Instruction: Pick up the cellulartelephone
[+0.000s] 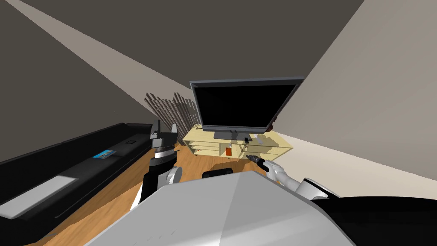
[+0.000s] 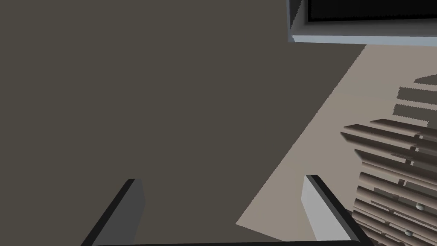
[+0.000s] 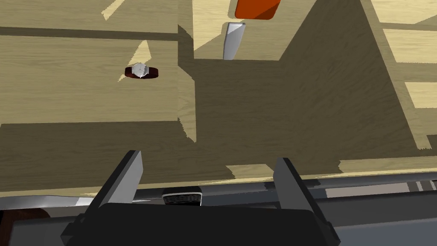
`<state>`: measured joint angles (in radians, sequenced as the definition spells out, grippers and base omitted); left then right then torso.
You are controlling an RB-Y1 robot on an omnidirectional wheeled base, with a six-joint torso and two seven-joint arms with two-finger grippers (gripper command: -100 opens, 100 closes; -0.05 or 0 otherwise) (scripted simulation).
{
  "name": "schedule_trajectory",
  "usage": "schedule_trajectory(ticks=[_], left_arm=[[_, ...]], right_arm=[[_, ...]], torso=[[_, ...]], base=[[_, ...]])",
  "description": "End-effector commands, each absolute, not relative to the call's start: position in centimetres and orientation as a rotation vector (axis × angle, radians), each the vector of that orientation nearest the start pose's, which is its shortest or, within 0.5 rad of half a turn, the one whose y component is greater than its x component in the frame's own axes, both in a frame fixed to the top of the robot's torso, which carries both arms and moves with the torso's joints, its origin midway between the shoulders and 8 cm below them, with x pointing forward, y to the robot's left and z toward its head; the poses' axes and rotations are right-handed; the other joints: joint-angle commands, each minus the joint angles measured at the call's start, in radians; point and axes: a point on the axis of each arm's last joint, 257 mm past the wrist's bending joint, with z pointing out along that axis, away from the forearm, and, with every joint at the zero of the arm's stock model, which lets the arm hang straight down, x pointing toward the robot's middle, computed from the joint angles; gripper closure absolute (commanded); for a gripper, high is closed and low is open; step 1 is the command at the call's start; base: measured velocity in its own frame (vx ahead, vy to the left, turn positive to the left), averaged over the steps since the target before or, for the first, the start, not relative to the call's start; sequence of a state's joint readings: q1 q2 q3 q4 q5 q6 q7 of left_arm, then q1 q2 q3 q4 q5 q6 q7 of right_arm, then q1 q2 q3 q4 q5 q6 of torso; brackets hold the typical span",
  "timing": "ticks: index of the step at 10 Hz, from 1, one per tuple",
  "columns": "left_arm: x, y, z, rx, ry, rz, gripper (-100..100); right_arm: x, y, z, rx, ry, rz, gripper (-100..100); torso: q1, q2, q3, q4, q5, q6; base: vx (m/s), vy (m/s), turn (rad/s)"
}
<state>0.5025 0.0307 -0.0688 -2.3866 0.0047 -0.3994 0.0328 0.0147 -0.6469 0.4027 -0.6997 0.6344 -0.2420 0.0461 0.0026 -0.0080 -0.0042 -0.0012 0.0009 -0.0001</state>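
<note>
The cellular telephone (image 1: 246, 139) is a small dark slab on top of the light wood TV stand (image 1: 281, 144), beside the television's foot. In the right wrist view a dark handset with a pale keypad (image 3: 182, 198) peeks out just above the gripper's body, between the two fingers and partly hidden by that body. My right gripper (image 3: 208, 158) is open with nothing held; the head view has the right gripper (image 1: 251, 157) pointing at the stand's front. My left gripper (image 1: 165, 128) is raised to the left of the stand, and in its wrist view the left gripper (image 2: 224, 205) is open and empty.
A large television (image 1: 245, 104) stands on the stand. A wristwatch (image 3: 141, 71), an orange object (image 3: 257, 8) and a grey object (image 3: 234, 40) lie on the stand's wood. A black sofa (image 1: 64, 171) runs along the left. A slatted thing (image 1: 170, 109) leans in the corner.
</note>
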Motion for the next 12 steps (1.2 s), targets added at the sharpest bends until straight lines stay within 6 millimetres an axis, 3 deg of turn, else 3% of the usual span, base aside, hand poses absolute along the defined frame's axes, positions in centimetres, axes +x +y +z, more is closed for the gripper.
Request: schedule_trajectory(ticks=[1, 3, 5, 6, 8, 11, 12], left_arm=[[34.1, 25.2, 5.1, -0.659, 0.626, -1.407, 0], [34.1, 25.2, 5.1, -0.659, 0.626, -1.407, 0], [34.1, 25.2, 5.1, -0.659, 0.626, -1.407, 0], [34.1, 25.2, 5.1, -0.659, 0.626, -1.407, 0], [34.1, 25.2, 5.1, -0.659, 0.626, -1.407, 0], [34.1, 25.2, 5.1, -0.659, 0.626, -1.407, 0], [34.1, 25.2, 5.1, -0.659, 0.627, -1.407, 0]], right_arm=[[31.4, -48.7, -55.1, 0.226, 2.442, 0.003, -100], [30.9, -52.7, -54.4, 0.207, 2.463, -0.104, -100], [30.9, -52.7, -54.4, 0.207, 2.463, -0.104, -100], [30.9, -55.8, -53.3, 0.191, 2.470, -0.188, -100], [30.9, -55.8, -53.3, 0.191, 2.470, -0.188, -100], [32.3, -58.9, -51.2, 0.168, 2.449, -0.268, -100], [31.9, -58.2, -51.9, 0.180, 2.456, -0.252, -100]], torso=[[0.000, 0.000, 0.000, 0.000, 0.000, 0.000], [0.000, 0.001, 0.000, 0.000, 0.000, 0.000], [-0.002, 0.000, 0.000, 0.000, 0.000, 0.001], [-0.002, 0.004, 0.002, 0.000, -0.001, 0.001], [-0.002, 0.001, 0.000, 0.000, -0.001, 0.000], [-0.003, 0.000, 0.000, 0.000, -0.001, 0.000], [-0.003, -0.004, -0.002, -0.001, -0.001, 0.000]], base=[[0.105, 0.038, 0.034], [0.127, 0.041, 0.110], [0.083, 0.000, 0.014], [0.098, 0.002, 0.177], [0.105, 0.002, 0.046], [0.145, -0.006, 0.119], [0.103, -0.004, 0.034]])
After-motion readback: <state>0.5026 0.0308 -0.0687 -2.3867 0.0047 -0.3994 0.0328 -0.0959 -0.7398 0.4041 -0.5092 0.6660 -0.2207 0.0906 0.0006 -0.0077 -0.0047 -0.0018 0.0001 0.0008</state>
